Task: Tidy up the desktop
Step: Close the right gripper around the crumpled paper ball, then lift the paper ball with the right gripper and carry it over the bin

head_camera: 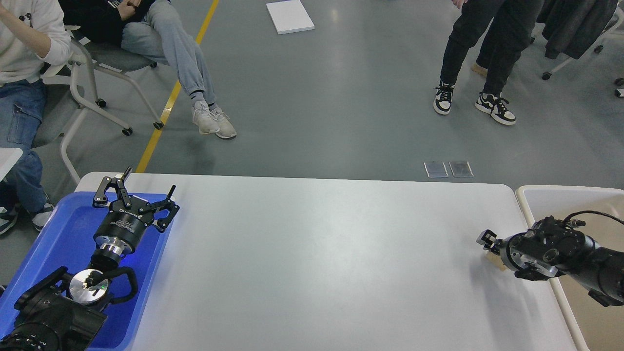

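The desktop is a wide white-grey table top with rounded corners. A small beige crumpled piece lies near its right edge, mostly hidden under my right gripper. That gripper is dark and seen from the side, reaching left just over the piece, and its fingers cannot be told apart. My left gripper is open and empty, held above the far end of the blue tray at the table's left.
A cream-rimmed beige bin stands against the table's right edge, under my right arm. People sit on chairs beyond the far left corner. Another person stands on the floor at the far right.
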Available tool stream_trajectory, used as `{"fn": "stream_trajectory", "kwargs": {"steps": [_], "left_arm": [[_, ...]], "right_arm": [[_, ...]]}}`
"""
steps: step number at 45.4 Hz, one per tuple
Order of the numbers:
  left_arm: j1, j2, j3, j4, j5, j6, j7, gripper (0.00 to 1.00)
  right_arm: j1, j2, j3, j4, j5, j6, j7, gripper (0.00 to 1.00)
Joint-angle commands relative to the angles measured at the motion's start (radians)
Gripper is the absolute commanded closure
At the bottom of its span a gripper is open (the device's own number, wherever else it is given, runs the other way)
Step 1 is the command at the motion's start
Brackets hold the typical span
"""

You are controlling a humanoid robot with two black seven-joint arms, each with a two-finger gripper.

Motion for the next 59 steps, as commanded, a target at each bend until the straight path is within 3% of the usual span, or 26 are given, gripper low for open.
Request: {"fn": "stream_trajectory", "kwargs": {"steps": [1, 22, 29, 34, 44, 59], "left_arm": [[0.0, 0.0, 0.0, 0.0, 0.0, 0.0, 0.001, 0.0], [0.0, 0.0, 0.0, 0.0, 0.0, 0.0, 0.001, 0.0], [0.0, 0.0, 0.0, 0.0, 0.0, 0.0, -0.001, 0.0], [0.0, 0.0, 0.0, 0.0, 0.0, 0.0, 0.001, 0.0], [0.0, 0.0, 0.0, 0.0, 0.0, 0.0, 0.001, 0.0], [0.0, 0.0, 0.0, 0.0, 0.0, 0.0, 0.001, 0.0]], "right_arm": [[-0.008, 0.002, 0.003, -0.001, 0.005, -0.005, -0.001, 1.0], [0.024, -0.027, 0.001, 0.036, 0.017, 0.004, -0.001, 1.0], [0.092, -0.104, 0.0, 0.154, 0.015, 0.009, -0.001, 1.0], [0.179, -0.193, -0.023, 0.317, -0.006, 0.019, -0.001, 1.0], [0.444, -0.299, -0.207, 0.59, -0.104, 0.054, -0.001, 1.0], [0.837, -0.402, -0.322, 0.78, -0.103, 0.39, -0.001, 1.0]]}}
